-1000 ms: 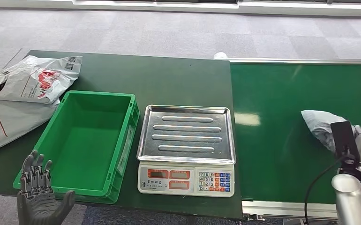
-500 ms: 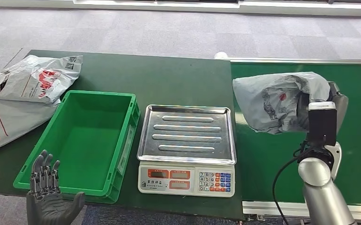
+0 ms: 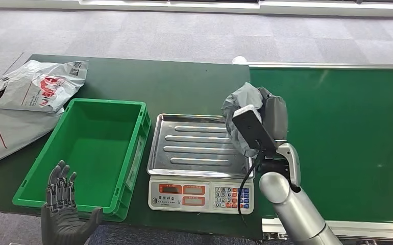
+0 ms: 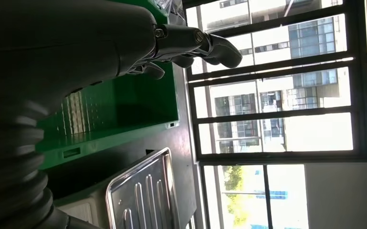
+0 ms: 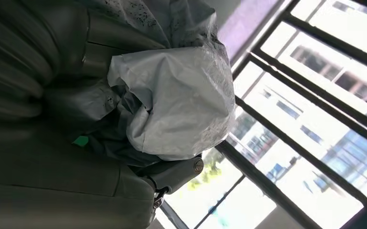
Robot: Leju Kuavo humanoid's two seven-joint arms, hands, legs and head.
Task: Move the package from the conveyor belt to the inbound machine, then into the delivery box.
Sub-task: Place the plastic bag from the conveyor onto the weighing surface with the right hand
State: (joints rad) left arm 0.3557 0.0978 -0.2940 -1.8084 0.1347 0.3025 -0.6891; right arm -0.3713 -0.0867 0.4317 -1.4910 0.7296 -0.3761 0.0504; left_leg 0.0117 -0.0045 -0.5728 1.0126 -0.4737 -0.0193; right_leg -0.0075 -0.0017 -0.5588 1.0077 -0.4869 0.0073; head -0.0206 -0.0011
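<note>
The scale [image 3: 201, 161] sits near the front edge of the counter [image 3: 184, 84], and everything else is placed from it. Nearest the camera, off the scale's left front corner and past the counter edge, the left hand [image 3: 62, 214] hangs with palm up and fingers spread, holding nothing. In the left wrist view its fingers [image 4: 215, 47] reach out over the green wall of the bin [image 4: 119, 109], apart from it.

The scale's keypad and displays face the robot, with a ribbed steel tray [image 3: 184, 145] on top. Just beside the scale on its left stands the bin [image 3: 56, 153], a green crate with nothing inside.

Above the right edge of the tray, the right hand [image 3: 273, 120] grips the package [image 3: 238, 109], a crumpled grey bag, lifted off the tray. The right wrist view shows the package [image 5: 181, 100] bunched tight against the palm, with a finger curled beneath it. A black wrist block hides part of the bag in the head view.

Right of the scale runs the green belt [image 3: 347, 138]. Left of the bin, well apart from the scale, two flat grey mailers [image 3: 31, 89] lie at the far left of the counter, one overlapping the other. Grey carpet [image 3: 158, 35] lies beyond the counter.
</note>
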